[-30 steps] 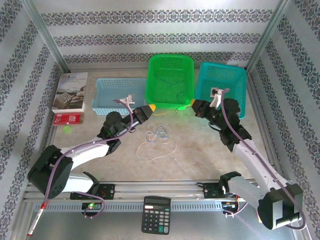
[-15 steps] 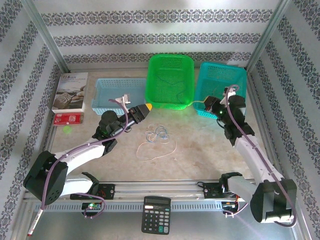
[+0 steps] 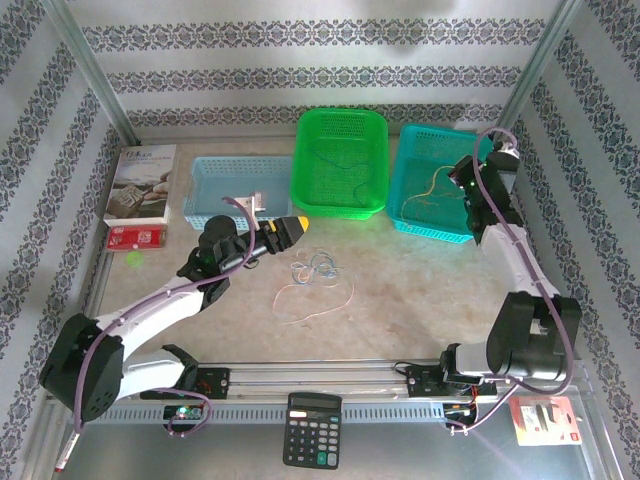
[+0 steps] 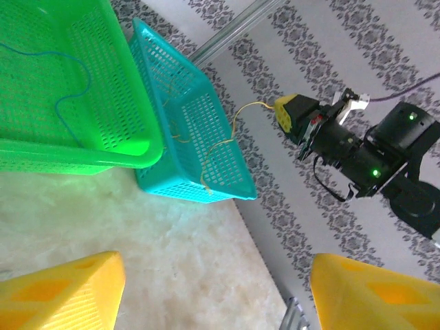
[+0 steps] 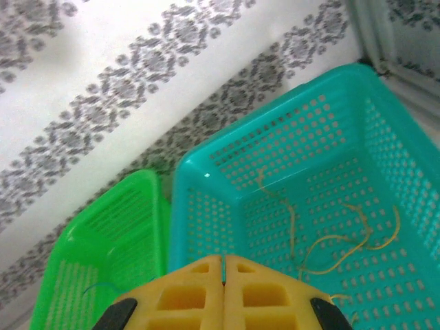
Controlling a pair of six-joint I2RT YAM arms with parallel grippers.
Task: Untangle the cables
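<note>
A tangle of thin white and dark blue cables [image 3: 315,267] lies mid-table, with a white loop [image 3: 312,298] trailing toward me. My left gripper [image 3: 296,226] hovers just left of it, open and empty; both yellow fingers [image 4: 63,291] stand far apart. My right gripper [image 3: 459,186] is over the teal basket [image 3: 441,132], shut on a yellow cable [image 4: 236,118] that droops from its tip [image 4: 284,110] into the basket. In the right wrist view the jaws [image 5: 223,271] are pressed together above yellow cable [image 5: 330,242] on the basket floor. A blue cable [image 3: 341,166] lies in the green basket [image 3: 340,114].
A light blue basket [image 3: 222,192] stands behind the left gripper. A book [image 3: 141,180], a red card [image 3: 135,237] and a green disc [image 3: 133,258] sit at the left. A calculator [image 3: 312,430] and another red card [image 3: 545,420] lie beyond the front rail.
My right arm swung right and back, from the green basket's front to over the teal basket, carrying the yellow cable. My left gripper opened and drew slightly left.
</note>
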